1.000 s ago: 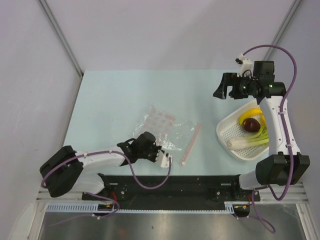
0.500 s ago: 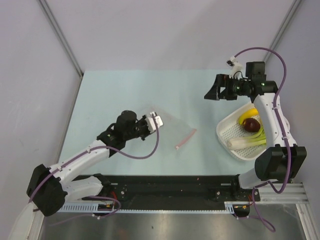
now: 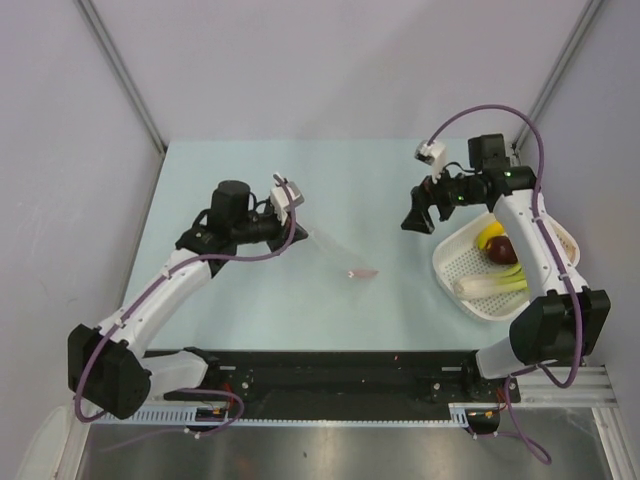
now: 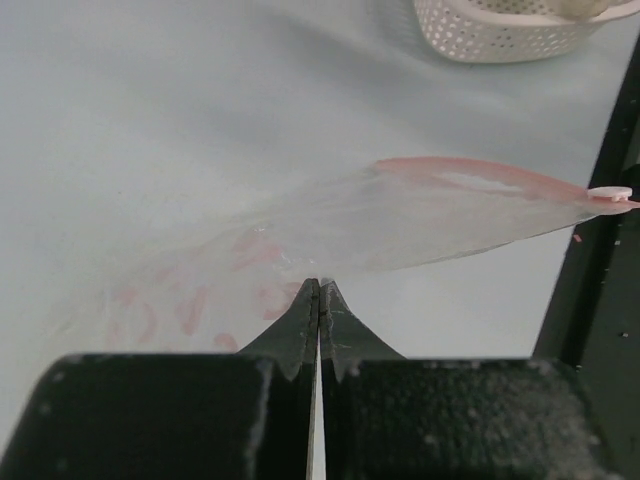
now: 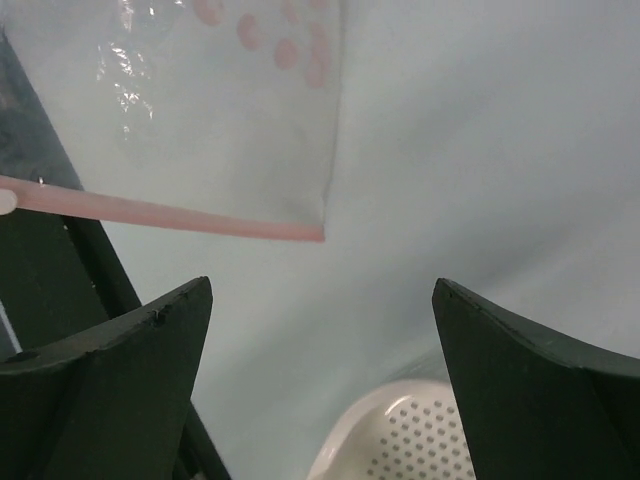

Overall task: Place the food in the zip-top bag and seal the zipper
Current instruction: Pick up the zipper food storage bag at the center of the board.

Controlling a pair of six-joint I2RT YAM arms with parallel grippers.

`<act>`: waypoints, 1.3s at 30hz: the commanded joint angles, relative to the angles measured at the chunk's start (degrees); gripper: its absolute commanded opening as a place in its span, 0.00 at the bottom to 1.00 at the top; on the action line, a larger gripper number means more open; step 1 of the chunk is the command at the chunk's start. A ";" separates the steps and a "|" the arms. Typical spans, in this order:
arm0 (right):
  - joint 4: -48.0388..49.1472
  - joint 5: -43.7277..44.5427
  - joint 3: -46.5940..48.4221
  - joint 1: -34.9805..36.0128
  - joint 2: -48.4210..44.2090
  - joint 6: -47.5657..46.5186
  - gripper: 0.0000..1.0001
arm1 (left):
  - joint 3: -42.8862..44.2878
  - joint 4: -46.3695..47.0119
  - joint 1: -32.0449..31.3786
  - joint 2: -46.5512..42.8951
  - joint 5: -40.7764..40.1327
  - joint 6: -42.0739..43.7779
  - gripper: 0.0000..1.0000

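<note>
The left hand (image 4: 318,292) is gripping the zip-top bag (image 4: 400,215), its jaws pressed together on the clear plastic. It is holding that corner up off the bench (image 3: 330,170), well to the left of the white perforated basket (image 3: 447,272). The bag is stretching down toward the basket, with the pink zipper (image 4: 480,176) forming the end nearest it. Whether that end is touching the bench cannot be told.

The right hand (image 5: 322,287) is hovering with its jaws spread wide and holding nothing, just off the basket's far left rim, between basket and bag.

The food is lying inside the basket. The banana (image 3: 490,233) is sitting at the far side, the dark red round fruit (image 3: 503,249) is resting against it, and the leek (image 3: 490,283) is lying along the near side.
</note>
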 commanded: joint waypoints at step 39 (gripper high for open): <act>40.20 7.95 -40.58 26.78 -26.04 -7.66 0.47 | 13.27 -0.41 10.27 12.70 24.27 -24.03 0.00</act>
